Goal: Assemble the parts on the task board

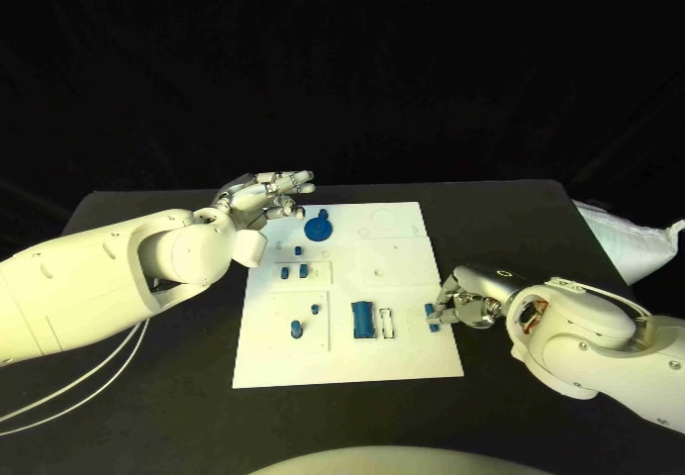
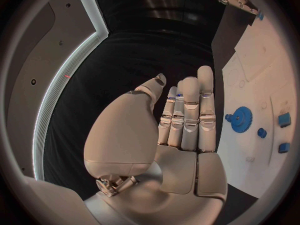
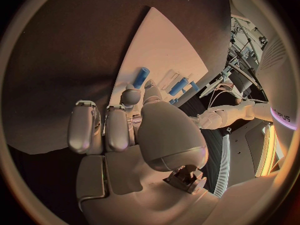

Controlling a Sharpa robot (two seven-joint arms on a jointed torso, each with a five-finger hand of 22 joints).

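Observation:
The white task board (image 1: 400, 356) lies in the middle of the black table. On it are a blue gear (image 1: 317, 229), small blue pegs (image 1: 293, 270) and a blue block (image 1: 364, 319). My left hand (image 1: 268, 193) hovers over the board's far left corner with its fingers (image 2: 187, 110) stretched out and nothing in them; the gear (image 2: 240, 119) lies just beside it. My right hand (image 1: 459, 302) sits at the board's right edge with its fingers curled. Its thumb and a finger (image 3: 130, 96) pinch the end of a blue peg (image 3: 141, 77), which lies at the board's edge (image 1: 430, 315).
A white crumpled bag (image 1: 629, 242) lies at the table's right edge. Bare black table (image 1: 157, 376) surrounds the board on the left and front. Thin white cables (image 1: 71, 396) run under my left arm.

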